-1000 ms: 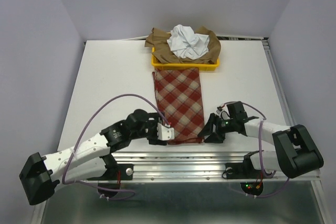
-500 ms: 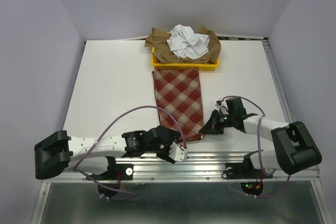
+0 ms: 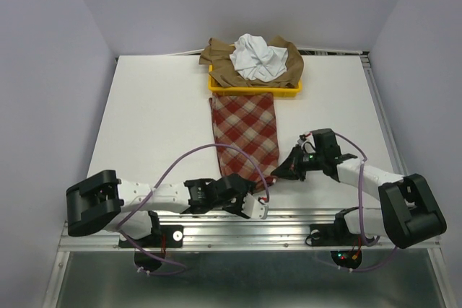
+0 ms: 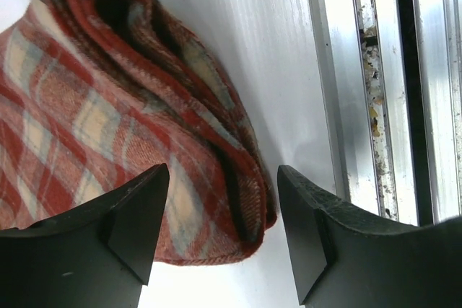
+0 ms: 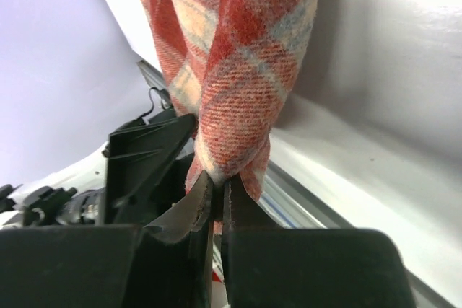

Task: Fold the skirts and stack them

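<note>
The right jaws are pressed together on a corner of the red-and-beige checked skirt (image 5: 238,70). The woolly weave bunches into a thick fold where it goes between the black fingers (image 5: 245,214). In the overhead view this pinch sits at the skirt's near right corner, which is raised a little off the tabletop (image 3: 159,113).

The left jaws stand well apart. Their two blunt, wedge-shaped black fingers (image 4: 137,214) sit on either side of the skirt's near end. From the wrist view I cannot tell whether either finger touches the cloth. The cloth here is doubled over itself in soft rounded layers, red stripes crossing beige and grey-blue. Just beside it runs a grooved aluminium rail (image 4: 375,106) at the table's near edge.

Beyond the jaws, the checked skirt lies as a long narrow strip on the matte white tabletop and reaches up to the yellow tray (image 3: 253,89). The tan-brown skirt (image 3: 220,59) is heaped in the tray and spills over its rim. The crumpled white skirt (image 3: 258,57) lies on top of it.
</note>
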